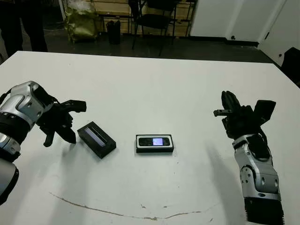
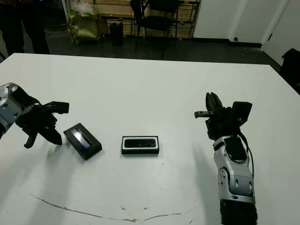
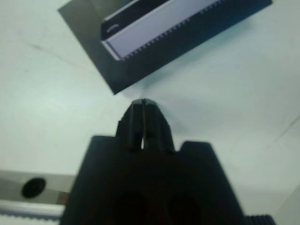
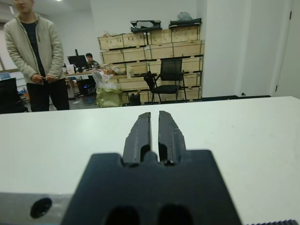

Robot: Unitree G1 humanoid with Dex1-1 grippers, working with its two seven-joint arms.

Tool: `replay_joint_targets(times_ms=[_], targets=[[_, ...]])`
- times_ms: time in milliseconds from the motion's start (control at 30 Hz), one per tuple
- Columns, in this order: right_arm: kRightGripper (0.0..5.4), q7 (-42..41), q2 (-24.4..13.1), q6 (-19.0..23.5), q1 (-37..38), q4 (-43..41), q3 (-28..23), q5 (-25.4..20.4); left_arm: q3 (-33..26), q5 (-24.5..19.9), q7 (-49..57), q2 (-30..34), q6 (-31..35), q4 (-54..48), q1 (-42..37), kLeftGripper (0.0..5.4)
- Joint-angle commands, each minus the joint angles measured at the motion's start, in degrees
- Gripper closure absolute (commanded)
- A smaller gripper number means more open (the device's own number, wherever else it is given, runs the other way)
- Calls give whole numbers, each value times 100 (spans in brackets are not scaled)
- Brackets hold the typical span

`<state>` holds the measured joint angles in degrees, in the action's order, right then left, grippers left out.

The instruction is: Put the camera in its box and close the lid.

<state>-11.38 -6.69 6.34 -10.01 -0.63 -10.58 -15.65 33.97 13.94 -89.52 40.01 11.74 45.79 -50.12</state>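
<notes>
The camera (image 1: 155, 141), slim and black with a small bluish-white screen, lies inside the box (image 1: 138, 149), a shallow black tray with a white lining, at the table's middle. To its left the lid (image 1: 96, 139) lies apart on the table at an angle, pale strip up; it also shows at the top of the left wrist view as the lid (image 3: 178, 28). My left gripper (image 1: 69, 136) is shut and empty, its tip just off the lid's left end. My right gripper (image 1: 229, 101) is shut and empty, raised far to the right of the box, fingers (image 4: 140, 131) pointing across the table.
A thin brown scuff line (image 1: 117, 213) runs along the white table (image 1: 154, 84) near its front edge. Beyond the far edge stand a black chair (image 1: 161, 14) and a yellow-green bag (image 1: 82, 21). A person (image 4: 35, 51) stands past the table.
</notes>
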Motion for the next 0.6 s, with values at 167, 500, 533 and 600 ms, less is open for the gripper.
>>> replay_joint_targets(times_ms=[167,500,533,600], targets=[[539,-99,-101,-140,85,240,-44,29,-97,278,110,-327,-115,572,-144,540],[539,9,-76,59,114,119,-18,15,-260,454,396,-661,-50,917,-449,540],[539,7,-73,54,122,106,-15,9,-262,462,376,-711,1,999,-499,540],[539,26,-78,66,147,54,1,33,-279,473,400,-779,-28,1109,-564,540]])
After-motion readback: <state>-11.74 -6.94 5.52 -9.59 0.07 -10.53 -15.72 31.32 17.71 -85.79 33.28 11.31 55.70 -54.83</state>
